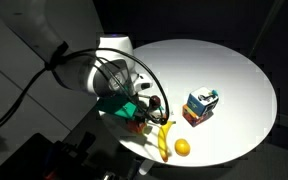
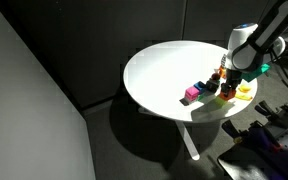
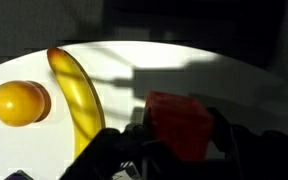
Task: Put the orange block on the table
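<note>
- The gripper (image 3: 177,138) is clamping the orange block (image 3: 179,122), with the jaws pressing its side faces.
- The block is sitting right of the banana (image 3: 72,95) in the wrist view, over the table (image 3: 184,70).
- It is probably handling as light, rigid and smooth; opposite flat faces are suiting the grasp.

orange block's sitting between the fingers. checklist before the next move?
1. Block position: ok. In the wrist view the orange block is between the fingers of the gripper.
2. Grip closed on it: ok. The fingers have stopped on the block.
3. Block height over the table: cannot tell.
4. Bare tabletop beyond the block: ok.
5. Clearance from the banana: ok. It lies apart from the block, though close to one finger.
6. Clearance from the orange fruit: ok. It lies beyond the banana.
</note>
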